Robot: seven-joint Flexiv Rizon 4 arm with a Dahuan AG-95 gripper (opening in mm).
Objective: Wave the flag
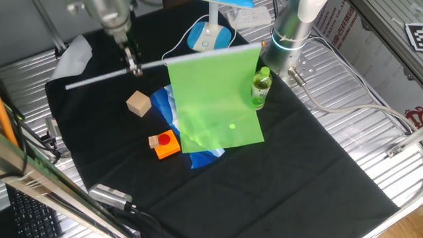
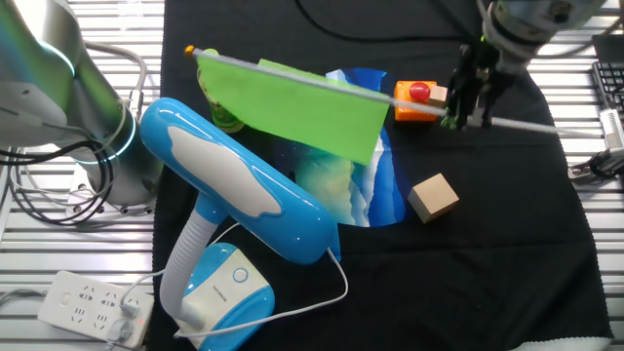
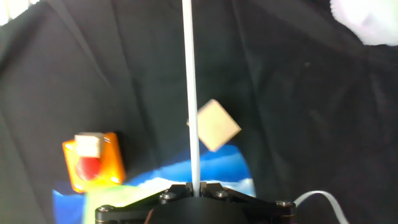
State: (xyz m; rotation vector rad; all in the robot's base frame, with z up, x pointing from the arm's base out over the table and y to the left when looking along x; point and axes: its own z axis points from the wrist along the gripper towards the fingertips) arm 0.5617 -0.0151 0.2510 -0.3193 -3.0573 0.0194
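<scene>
The flag is a large light-green sheet (image 1: 217,99) on a long thin white stick (image 1: 106,77), held level above the black cloth. It also shows in the other fixed view (image 2: 312,109). My gripper (image 1: 133,65) is shut on the stick partway along the bare part, left of the sheet. In the other fixed view the gripper (image 2: 466,105) grips the stick (image 2: 546,127) from above. In the hand view the stick (image 3: 189,93) runs straight up from between the closed jaws of my gripper (image 3: 197,185).
A wooden cube (image 1: 139,103) and an orange box with a red button (image 1: 164,143) lie left of the flag, and a blue and white cloth (image 1: 165,106) lies under it. A green bottle (image 1: 261,88) stands right of it. A blue desk lamp (image 2: 234,190) and the arm base (image 1: 291,30) stand behind.
</scene>
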